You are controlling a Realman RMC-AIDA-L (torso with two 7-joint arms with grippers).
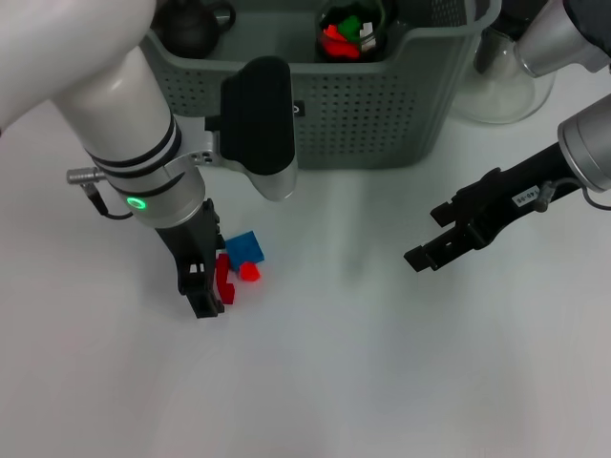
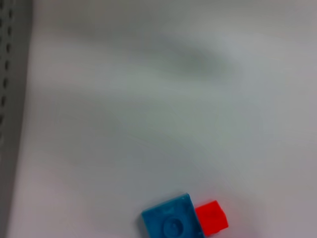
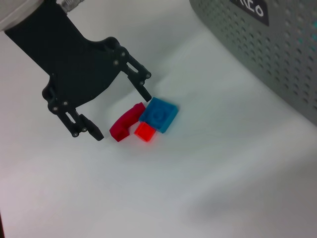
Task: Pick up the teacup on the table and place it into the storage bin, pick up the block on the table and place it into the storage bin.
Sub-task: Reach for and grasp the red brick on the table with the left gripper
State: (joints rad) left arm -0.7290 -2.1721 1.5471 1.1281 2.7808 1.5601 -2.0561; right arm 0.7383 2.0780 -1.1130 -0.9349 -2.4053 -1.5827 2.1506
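Note:
Three blocks lie together on the white table: a blue block (image 1: 245,248) (image 2: 171,223) (image 3: 159,114), a small bright red block (image 1: 250,272) (image 2: 212,218) (image 3: 145,132) and a dark red curved block (image 1: 225,279) (image 3: 125,124). My left gripper (image 1: 214,277) (image 3: 123,117) reaches down to the table, open, with one finger on each side of the dark red block. The grey-green storage bin (image 1: 363,114) (image 3: 277,54) stands behind them. In its left corner lies a black rounded vessel with a handle (image 1: 193,23), seemingly the teacup. My right gripper (image 1: 430,236) hovers open to the right, holding nothing.
A dark cup holding red and green pieces (image 1: 351,29) sits inside the bin. A clear glass pot (image 1: 501,86) stands to the right of the bin. The bin's perforated wall (image 2: 7,99) shows at the edge of the left wrist view.

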